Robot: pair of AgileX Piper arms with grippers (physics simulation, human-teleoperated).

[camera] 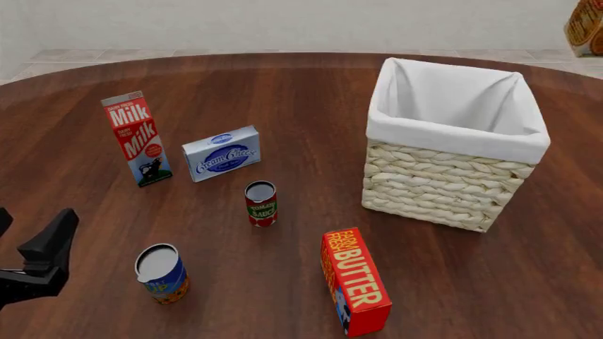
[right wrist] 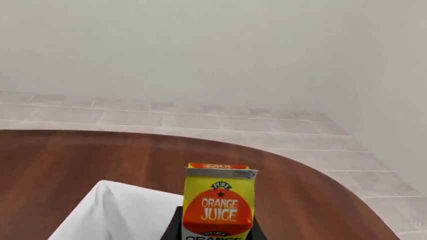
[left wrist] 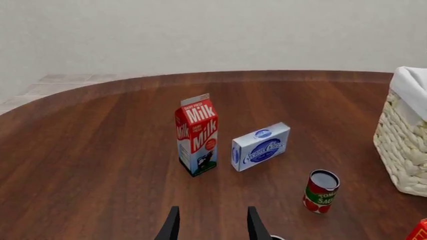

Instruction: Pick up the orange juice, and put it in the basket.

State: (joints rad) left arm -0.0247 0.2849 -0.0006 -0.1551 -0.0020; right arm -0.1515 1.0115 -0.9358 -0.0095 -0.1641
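Note:
The orange juice (right wrist: 219, 205), a yellow carton with an orange label, is held upright off the table, and my right gripper (right wrist: 213, 234) is shut on its lower part. Just beyond and below it is the white liner of the basket (right wrist: 113, 215). In the front view the basket (camera: 452, 180) stands at the right of the table, and only a corner of the orange juice (camera: 586, 28) shows at the top right edge. My left gripper (left wrist: 213, 226) is open and holds nothing, low over the table at the near left (camera: 42, 247).
A milk carton (camera: 137, 138) and a blue cream cheese box (camera: 222, 153) stand at the left. A tomato sauce can (camera: 261, 203), another can (camera: 160, 272) and a red butter box (camera: 355, 281) lie nearer the front.

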